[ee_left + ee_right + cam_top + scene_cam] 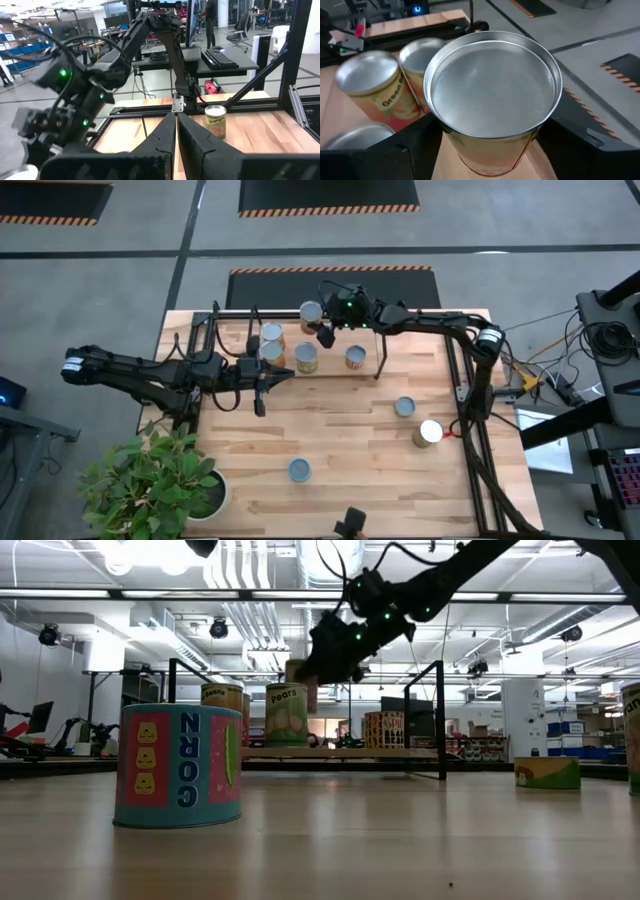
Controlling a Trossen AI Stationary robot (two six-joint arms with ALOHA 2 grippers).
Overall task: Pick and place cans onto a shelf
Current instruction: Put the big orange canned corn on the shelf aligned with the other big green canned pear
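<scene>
Above the shelf [400, 370], right gripper [318, 325] clamps a can [311, 312] between wide jaws, upright for placement; left gripper [262, 390] waits shut, empty.

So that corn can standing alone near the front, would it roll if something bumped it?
Probably not: the corn can stands upright on a flat base, squat and wide, so it likely slides before tipping. Knocked onto its round side, it probably rolls. The printed label looks smooth, maybe slippery.

— What sits at the worktop's [350, 440] near-left corner?
— A leafy green plant [150, 480] in a white pot [215, 502].
— And beyond the far edge?
— A dark floor mat [330, 280] with striped hazard edging.
</scene>
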